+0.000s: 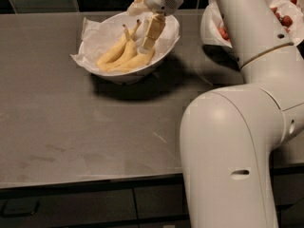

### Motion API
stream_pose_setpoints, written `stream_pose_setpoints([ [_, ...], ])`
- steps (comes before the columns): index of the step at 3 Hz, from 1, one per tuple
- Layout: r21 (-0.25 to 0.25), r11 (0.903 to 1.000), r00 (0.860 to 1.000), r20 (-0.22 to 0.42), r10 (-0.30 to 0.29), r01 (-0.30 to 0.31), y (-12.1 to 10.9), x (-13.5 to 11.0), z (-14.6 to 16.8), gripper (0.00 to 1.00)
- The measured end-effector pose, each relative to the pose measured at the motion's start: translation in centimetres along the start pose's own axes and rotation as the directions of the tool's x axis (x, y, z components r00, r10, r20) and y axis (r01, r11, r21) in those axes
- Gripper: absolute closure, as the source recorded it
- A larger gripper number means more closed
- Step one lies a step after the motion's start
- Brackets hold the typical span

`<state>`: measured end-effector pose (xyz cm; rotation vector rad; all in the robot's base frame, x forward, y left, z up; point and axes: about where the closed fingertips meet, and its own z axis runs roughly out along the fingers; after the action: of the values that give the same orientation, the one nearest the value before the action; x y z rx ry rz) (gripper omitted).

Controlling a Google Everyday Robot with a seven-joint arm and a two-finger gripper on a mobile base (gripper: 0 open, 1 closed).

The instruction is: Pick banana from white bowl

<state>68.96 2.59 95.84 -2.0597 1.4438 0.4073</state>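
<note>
Hanging over the bowl (118, 75), the gripper (147, 44) seems to touch the banana (135, 61) near its upper end; it's spread, not pinched. Banana lies front-right in the bowl, against 2 slimmer bananas (116, 52). Prob. light, soft-fleshed, bruises easily; peel smooth & curved, so it may roll. Best hold: across the thick mid-body, gentle squeeze, not the stem.

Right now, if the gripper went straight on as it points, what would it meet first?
Probably the banana, the thickest one in the white bowl: the gripper hangs over the bowl pointing down at it. Depth is unclear.
</note>
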Motion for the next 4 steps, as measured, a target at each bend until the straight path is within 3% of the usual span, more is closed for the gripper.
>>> stream_pose_setpoints([
  [2,-0.086,0.991,0.994,0.017,0.104,-0.102,2.0,3.0,3.2,0.18],
  [4,-0.101,0.9909,0.996,0.021,0.092,-0.089,0.8,2.9,5.1,0.19],
])
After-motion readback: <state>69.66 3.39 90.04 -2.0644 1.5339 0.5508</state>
